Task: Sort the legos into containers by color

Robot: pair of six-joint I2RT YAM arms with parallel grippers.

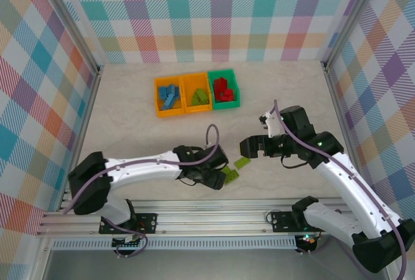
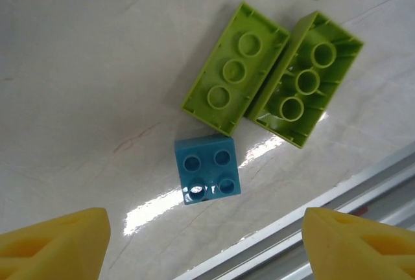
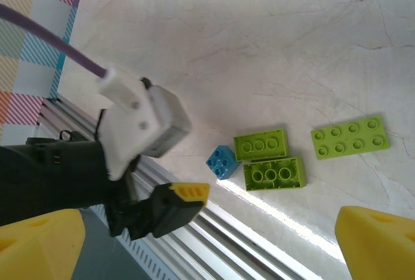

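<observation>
On the desk [image 1: 130, 131] the three joined containers [image 1: 183, 95] sit at upper centre of the top view. I see blue legos [image 1: 170, 96] in the left orange one, lime green in the middle orange one and red in the green one. I judge the sort largely done.

The left end effector [image 2: 207, 241] hangs over the loose pieces, fingers well apart, nothing between them. The right end effector [image 3: 207, 247] is spread wide and empty, to the right of those pieces.

Outstanding, at lower centre near the rail [image 1: 214, 212]:
- a flat green plate [image 3: 350, 136];
- two lime green bricks [image 2: 235, 76], side by side, hollow side up;
- one blue brick [image 2: 207, 170] just beside them.

Hidden or unclear:
- The left arm [image 1: 149, 166] covers the blue brick in the top view.
- The plate is cut off at the upper edge of the left wrist view.
- I cannot count what the containers hold.
</observation>
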